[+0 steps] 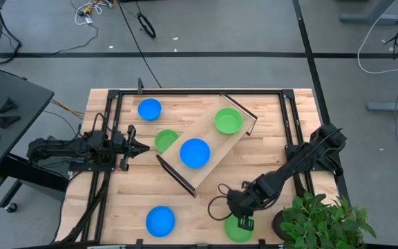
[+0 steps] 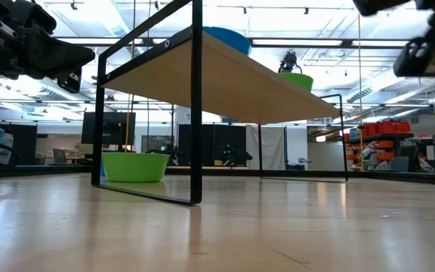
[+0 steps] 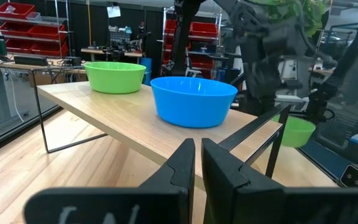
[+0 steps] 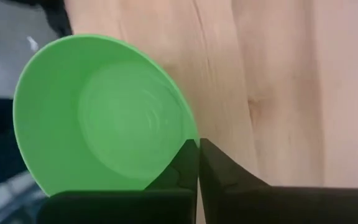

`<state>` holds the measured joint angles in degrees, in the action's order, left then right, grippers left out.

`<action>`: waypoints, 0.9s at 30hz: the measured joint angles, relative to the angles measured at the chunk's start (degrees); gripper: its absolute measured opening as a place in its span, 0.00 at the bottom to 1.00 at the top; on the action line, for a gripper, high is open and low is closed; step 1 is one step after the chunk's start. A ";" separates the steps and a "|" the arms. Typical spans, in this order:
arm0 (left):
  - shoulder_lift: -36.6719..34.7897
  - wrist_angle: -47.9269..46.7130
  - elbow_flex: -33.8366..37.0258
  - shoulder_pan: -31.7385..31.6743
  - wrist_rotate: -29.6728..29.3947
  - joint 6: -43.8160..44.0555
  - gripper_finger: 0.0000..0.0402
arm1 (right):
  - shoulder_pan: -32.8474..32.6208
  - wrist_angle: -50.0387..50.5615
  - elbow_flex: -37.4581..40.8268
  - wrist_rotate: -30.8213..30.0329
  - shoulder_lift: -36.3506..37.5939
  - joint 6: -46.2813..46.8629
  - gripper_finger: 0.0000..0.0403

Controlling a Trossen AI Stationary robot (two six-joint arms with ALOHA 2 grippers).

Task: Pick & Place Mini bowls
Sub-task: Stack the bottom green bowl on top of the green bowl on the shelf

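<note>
On the worktop [image 1: 268, 166], seen from above, five mini bowls sit mouth up: a blue bowl [image 1: 149, 109] near the far edge, a green bowl [image 1: 165, 140] beside the wooden tray [image 1: 206, 149], a second blue bowl [image 1: 195, 153] and a second green bowl [image 1: 228, 120] on the tray, and a third blue bowl [image 1: 160, 220] at the near edge; a third green bowl [image 1: 238, 229] is held up by the right hand [image 1: 244, 223]. The tray's long axis runs diagonally. The left hand [image 1: 144, 147] waits at the left side, pointing at the tray.

The low view shows the tray raised on black legs, with a green bowl [image 2: 134, 166] beyond it.

The left wrist view shows the left hand's fingers [image 3: 179, 168] nearly together, holding nothing.

The right wrist view shows the right hand [image 4: 198, 149] closed on the rim of the green bowl [image 4: 98, 118], at the worktop's edge.
</note>
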<state>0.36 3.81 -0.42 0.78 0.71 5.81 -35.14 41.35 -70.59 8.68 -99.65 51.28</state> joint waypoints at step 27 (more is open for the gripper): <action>-0.01 0.00 0.00 -0.01 0.00 0.02 0.08 | 13.22 18.64 -6.10 1.25 20.11 -2.83 0.00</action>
<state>0.35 3.81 -0.42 0.77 0.71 5.82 -21.92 59.99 -76.68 9.94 -79.53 48.46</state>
